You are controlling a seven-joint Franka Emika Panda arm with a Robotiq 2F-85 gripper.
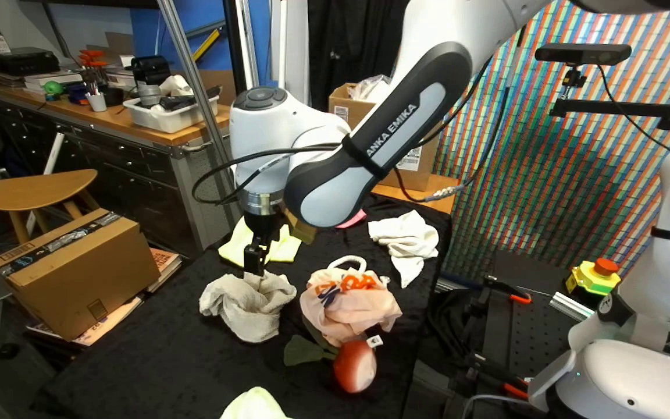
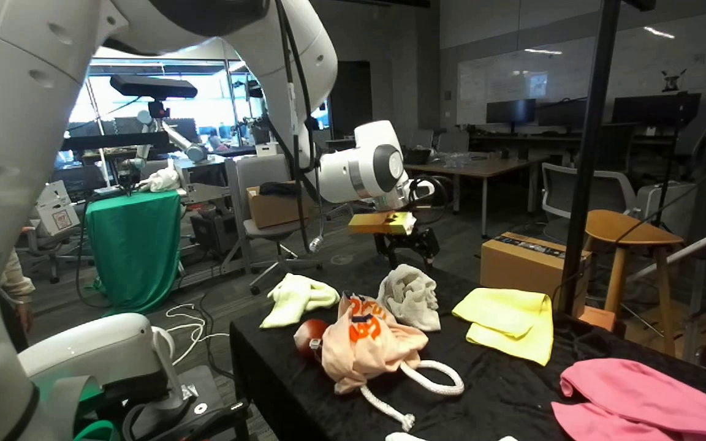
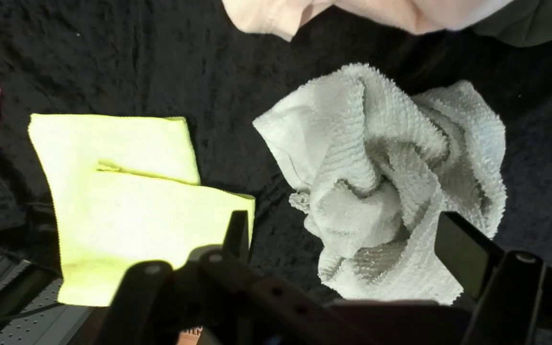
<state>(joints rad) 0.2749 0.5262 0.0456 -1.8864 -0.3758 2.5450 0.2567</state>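
1. Jaws stand wide apart at the bottom of the wrist view, their left tip overlapping a folded yellow cloth [image 3: 122,215] and their right tip overlapping a crumpled gray terry towel [image 3: 376,191].
2. That towel lies right of centre in the wrist view; in both exterior views it rests on the black-draped bench [image 1: 160,355], below mid-frame and beneath the jaws. Whether they touch it cannot be told.
3. Peach drawstring bag [image 1: 346,311], orange-lettered, lies just beside the towel in both exterior views; a white rope [image 2: 385,407] trails from it at lower centre.
4. Below the bag, at lower centre in an exterior view, sits a red and white plush radish [image 1: 355,366] with green leaves [image 1: 303,351].
5. Pink cloth [image 2: 641,398] spreads across the lower right in an exterior view, while a pale yellow-green cloth [image 2: 298,300] lies left of the bag.
6. White cloth [image 1: 407,238] lies crumpled right of centre in an exterior view.
7. At left in an exterior view, a cardboard box [image 1: 79,273] stands near a wooden stool [image 1: 32,189].
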